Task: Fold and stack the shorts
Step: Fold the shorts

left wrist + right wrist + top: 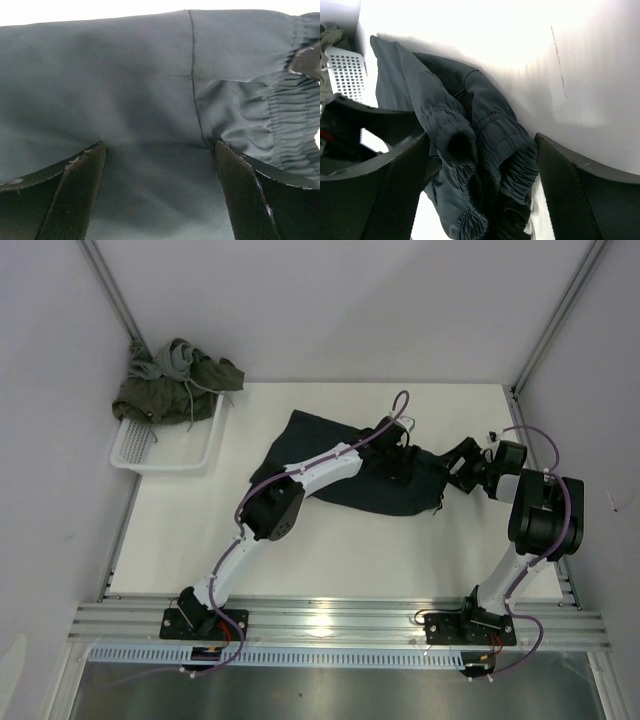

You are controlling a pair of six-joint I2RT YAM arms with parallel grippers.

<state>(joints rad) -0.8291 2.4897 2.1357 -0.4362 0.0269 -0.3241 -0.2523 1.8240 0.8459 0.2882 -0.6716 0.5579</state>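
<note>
On the counter point(380, 550), centre-right, we see the navy shorts point(385, 492) lying crumpled and partly spread. Our left claw point(159, 150) is open, fingers wide either side of a seam, low over the cloth; we can't tell contact. Our right claw point(481, 140) is open too, with the bunched elastic waistband between its fingers. The olive shorts point(150, 395) and grey shorts point(172, 358) are heaped on the white basket point(160, 462), far left.

- From above, the left arm point(310, 468) covers the middle of the navy shorts point(400, 495).
- In the left wrist view, those shorts run off the left and lower edges.
- The olive shorts point(165, 395) hide the far end of the basket point(160, 466).
- In the right wrist view, the left edge cuts the basket.
</note>
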